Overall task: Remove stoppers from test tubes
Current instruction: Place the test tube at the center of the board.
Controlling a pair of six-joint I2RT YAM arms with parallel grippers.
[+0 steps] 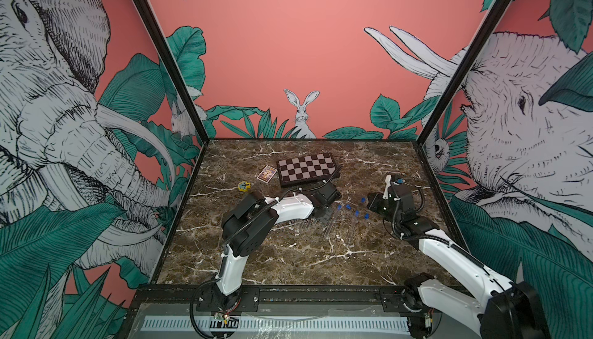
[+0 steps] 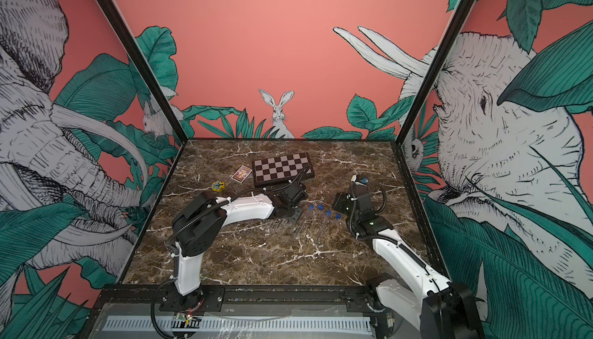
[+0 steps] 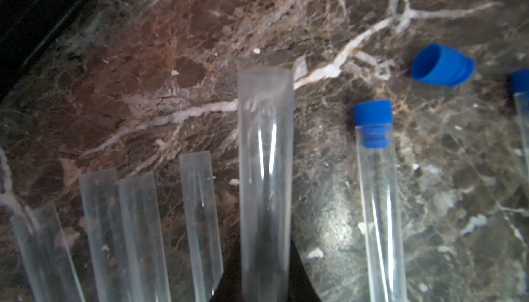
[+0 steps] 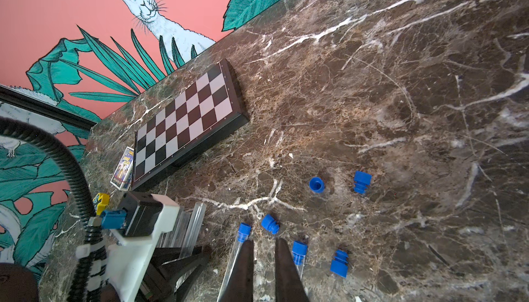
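Note:
My left gripper (image 3: pixel 264 246) is shut on a clear, uncapped test tube (image 3: pixel 266 157), low over the table's middle (image 1: pixel 324 216). Several more open test tubes (image 3: pixel 143 234) lie side by side beside it. To its right lies a tube (image 3: pixel 380 214) with its blue stopper (image 3: pixel 373 123) still in, and next to that a loose stopper (image 3: pixel 442 64). My right gripper (image 4: pixel 264 243) hovers with its jaws slightly apart and nothing between them, flanked by two stoppered tubes (image 4: pixel 244 232) (image 4: pixel 299 253). Several loose stoppers (image 4: pixel 317 184) lie around it.
A folded chessboard (image 1: pixel 306 168) lies at the back of the marble table (image 1: pixel 288 257), with a small card box (image 1: pixel 267 173) and a yellow-and-blue toy (image 1: pixel 244 187) to its left. Printed walls enclose the table on three sides.

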